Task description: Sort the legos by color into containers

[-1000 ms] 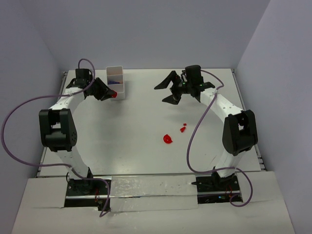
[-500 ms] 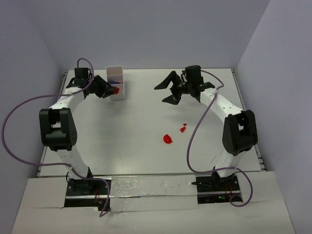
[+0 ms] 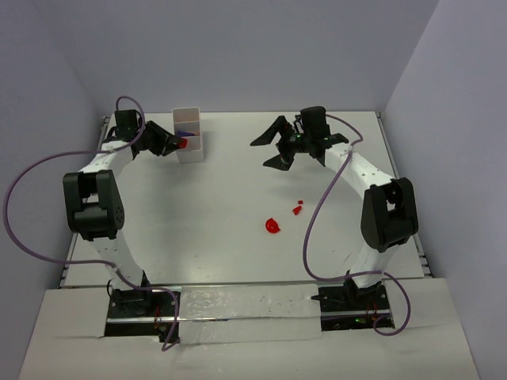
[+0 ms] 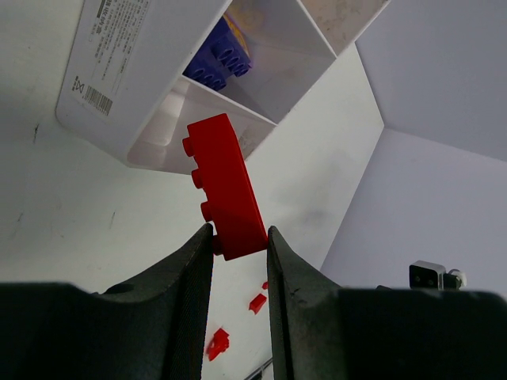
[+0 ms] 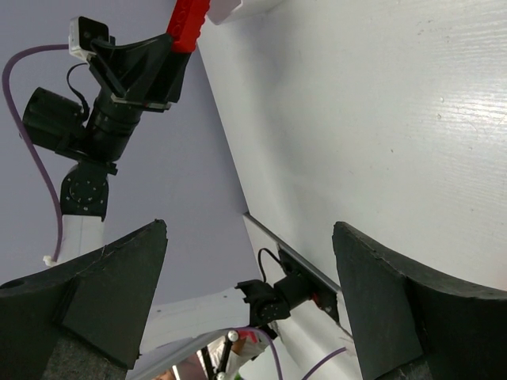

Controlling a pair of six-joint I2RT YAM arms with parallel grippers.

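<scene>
My left gripper [image 3: 177, 145] is shut on a red brick [image 4: 226, 187], holding it right at the near compartment of the white tray [image 3: 188, 133]. The brick's far end reaches over that compartment's rim [image 4: 158, 134]. Purple legos [image 4: 219, 57] lie in the middle compartment. Two small red legos [image 3: 272, 226] [image 3: 298, 209] lie on the table right of centre; they also show between the left fingers in the left wrist view [image 4: 217, 343]. My right gripper [image 3: 272, 146] is open and empty, above the table's back right. An orange lego shows beside the purple ones.
The table's back edge and grey walls sit close behind the tray. The table's raised left rim [image 3: 101, 138] runs beside my left arm. Purple cables loop beside both arms.
My left gripper has carried the red brick back and up towards the tray, from beside its near end to its near compartment. The right arm has not moved.
</scene>
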